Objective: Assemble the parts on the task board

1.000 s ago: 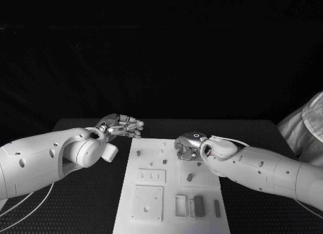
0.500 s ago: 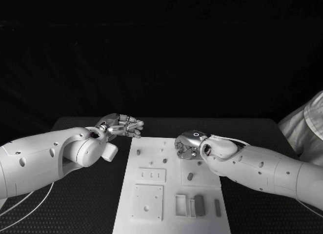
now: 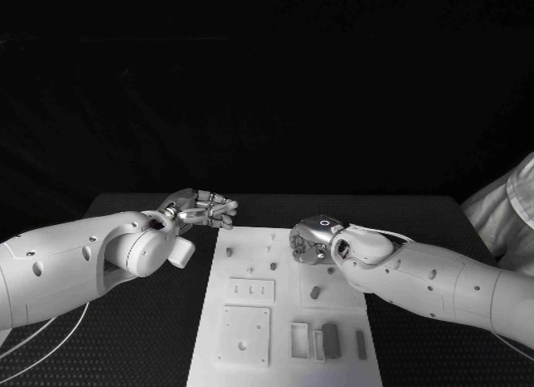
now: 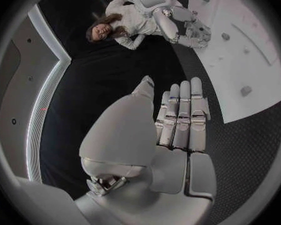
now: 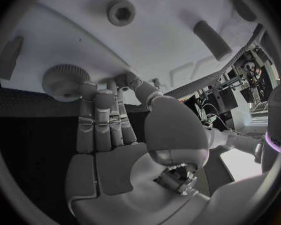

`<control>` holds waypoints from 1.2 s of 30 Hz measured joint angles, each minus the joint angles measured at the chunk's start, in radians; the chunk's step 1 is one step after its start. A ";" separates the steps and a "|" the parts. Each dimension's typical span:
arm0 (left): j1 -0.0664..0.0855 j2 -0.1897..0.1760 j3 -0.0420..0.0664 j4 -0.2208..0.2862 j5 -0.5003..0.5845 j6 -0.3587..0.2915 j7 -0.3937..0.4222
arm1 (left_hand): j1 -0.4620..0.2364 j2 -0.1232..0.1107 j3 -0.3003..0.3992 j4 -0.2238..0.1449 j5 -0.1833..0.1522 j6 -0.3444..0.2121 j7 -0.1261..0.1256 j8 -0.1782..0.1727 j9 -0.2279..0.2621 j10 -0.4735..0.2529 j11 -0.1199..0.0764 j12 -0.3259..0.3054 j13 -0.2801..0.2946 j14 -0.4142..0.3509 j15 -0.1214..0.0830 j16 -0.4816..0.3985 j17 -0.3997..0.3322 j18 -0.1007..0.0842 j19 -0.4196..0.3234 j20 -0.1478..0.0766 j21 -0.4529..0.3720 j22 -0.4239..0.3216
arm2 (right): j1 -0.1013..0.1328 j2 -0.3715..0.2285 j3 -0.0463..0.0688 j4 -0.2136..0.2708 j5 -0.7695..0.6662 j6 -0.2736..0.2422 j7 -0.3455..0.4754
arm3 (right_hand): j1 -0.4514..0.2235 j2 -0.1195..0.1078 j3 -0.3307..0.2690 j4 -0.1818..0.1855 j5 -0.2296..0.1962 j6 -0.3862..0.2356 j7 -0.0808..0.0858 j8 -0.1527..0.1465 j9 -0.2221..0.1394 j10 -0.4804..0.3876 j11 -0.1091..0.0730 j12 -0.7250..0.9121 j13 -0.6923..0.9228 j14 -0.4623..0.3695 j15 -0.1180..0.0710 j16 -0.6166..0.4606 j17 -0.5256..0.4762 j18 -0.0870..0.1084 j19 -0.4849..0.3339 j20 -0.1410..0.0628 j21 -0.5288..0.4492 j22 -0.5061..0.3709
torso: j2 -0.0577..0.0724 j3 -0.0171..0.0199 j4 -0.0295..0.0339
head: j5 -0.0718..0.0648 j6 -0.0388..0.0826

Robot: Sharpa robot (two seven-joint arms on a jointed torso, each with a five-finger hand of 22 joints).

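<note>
While the task board (image 3: 279,310) lies flat in the middle of the black table (image 3: 139,339), a knurled round part (image 5: 64,81) sits at its right edge, right against the fingertips (image 5: 93,92) of the right hand (image 3: 314,242). That hand's fingers are extended toward the part and touch it, without clearly closing around it. The left hand (image 3: 201,207) hovers just off the board's far left corner, fingers straight and together, empty.
</note>
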 measured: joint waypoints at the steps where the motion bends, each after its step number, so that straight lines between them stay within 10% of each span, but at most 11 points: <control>1: 0.000 0.000 0.000 0.000 0.000 0.000 0.000 | 0.000 0.000 0.000 0.000 0.000 0.000 0.000 0.000 0.000 0.000 0.000 0.000 0.000 0.000 0.000 0.000 0.000 0.000 0.000 0.000 0.000 0.000 | 0.000 0.000 0.000 0.000 -0.001 -0.002 0.000 | 0.000 0.000 0.012 -0.001 -0.003 0.002 0.001 0.004 0.000 0.007 -0.003 0.002 0.000 0.000 0.000 0.005 0.002 -0.008 0.000 0.000 0.007 0.000 | 0.000 -0.0001 0.0001 | 0.000 0.000; 36: 0.000 0.005 0.000 -0.003 0.001 -0.002 -0.001 | 0.000 0.000 0.000 0.000 0.000 0.000 0.000 0.000 0.003 0.000 0.000 0.000 0.001 0.000 0.000 0.000 -0.001 0.003 0.000 0.000 0.000 0.000 | 0.023 0.059 -0.004 -0.032 -0.041 -0.106 -0.100 | -0.001 -0.002 0.062 0.001 0.000 0.066 -0.009 0.009 -0.001 0.030 -0.005 -0.007 0.007 0.005 -0.010 0.031 0.007 -0.017 0.007 -0.007 0.048 0.000 | 0.009 -0.0026 0.0029 | 0.002 0.031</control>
